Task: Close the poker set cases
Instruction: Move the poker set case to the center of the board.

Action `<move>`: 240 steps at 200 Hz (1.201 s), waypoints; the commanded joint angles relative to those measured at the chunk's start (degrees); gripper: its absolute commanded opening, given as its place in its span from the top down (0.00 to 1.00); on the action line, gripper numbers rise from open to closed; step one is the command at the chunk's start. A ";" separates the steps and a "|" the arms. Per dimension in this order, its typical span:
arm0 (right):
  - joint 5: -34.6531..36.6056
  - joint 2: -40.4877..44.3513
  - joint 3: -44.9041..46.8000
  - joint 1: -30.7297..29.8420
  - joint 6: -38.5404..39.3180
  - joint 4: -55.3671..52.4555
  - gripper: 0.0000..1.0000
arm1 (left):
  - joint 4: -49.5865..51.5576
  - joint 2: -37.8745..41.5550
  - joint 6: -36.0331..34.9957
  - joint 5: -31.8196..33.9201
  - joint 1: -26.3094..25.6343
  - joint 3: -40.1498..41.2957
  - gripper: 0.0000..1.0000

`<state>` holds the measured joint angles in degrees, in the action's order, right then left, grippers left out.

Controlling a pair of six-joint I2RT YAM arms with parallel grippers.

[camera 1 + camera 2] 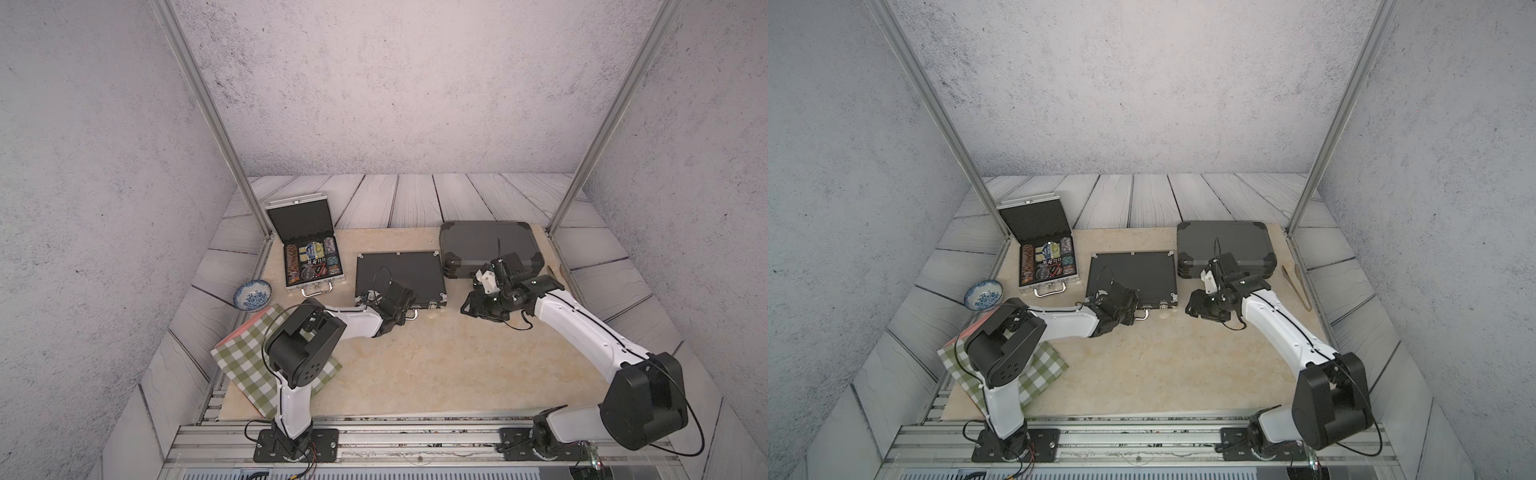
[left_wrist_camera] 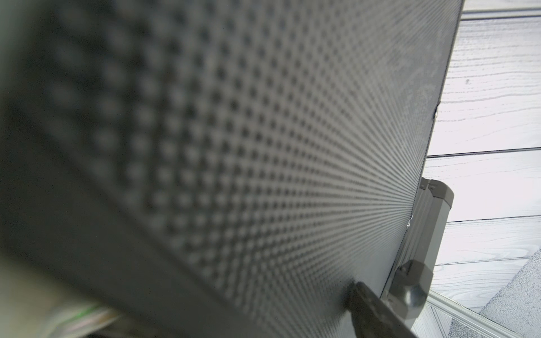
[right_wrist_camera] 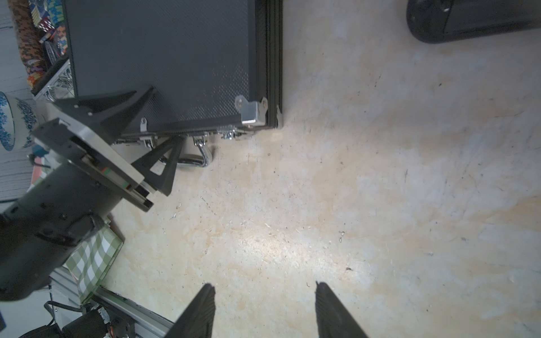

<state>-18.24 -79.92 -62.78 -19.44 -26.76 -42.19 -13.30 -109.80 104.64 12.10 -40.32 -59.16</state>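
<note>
Now the left gripper (image 3: 165, 114) stands with its jaws wide. One finger (image 3: 111, 109) lies over the lid of the middle black case (image 1: 401, 270). The other finger (image 3: 172, 172) hangs in front of the case's front wall, just beside the chrome handle (image 3: 202, 159). Whether either finger presses on the case I cannot tell. In the left wrist view the dimpled lid fills almost everything, with one fingertip (image 2: 369, 307) at its surface.

The middle black case lies flat with its lid down, in the centre of both top views. Whether its front latches (image 3: 229, 134) are fastened is too small to tell.

The right gripper (image 3: 263, 286) holds its fingers (image 3: 202, 310) moderately apart with nothing between them, over the bare cream table (image 3: 351, 175). In a top view it sits right of centre, near the middle case's front right corner.

Behind it, in the right middle of the frame, the large dark case (image 1: 486, 245) lies shut. At the left middle, the silver case (image 1: 297, 220) stands open, lid upright, with poker chips (image 1: 293, 266) inside.

Below the silver case sits a blue-patterned bowl (image 1: 252, 295). A green checked cloth (image 1: 245, 357) lies under the left arm at lower left.
</note>
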 commanded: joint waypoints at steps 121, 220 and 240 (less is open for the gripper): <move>0.84 1.61 -1.03 0.31 0.92 -1.50 0.43 | 8.36 -12.88 -7.15 -4.71 6.92 -14.08 0.29; 0.97 2.53 -1.81 0.33 1.10 -2.52 0.43 | 10.98 -19.68 -4.88 -3.13 7.53 -24.65 0.30; 1.02 2.75 -1.90 0.28 1.10 -2.63 0.43 | 11.37 -20.72 -5.29 -3.57 7.80 -26.01 0.30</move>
<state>-18.22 -79.88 -63.26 -19.31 -26.44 -43.33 -6.92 -126.37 99.48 9.15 -33.47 -84.33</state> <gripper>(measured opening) 0.568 0.700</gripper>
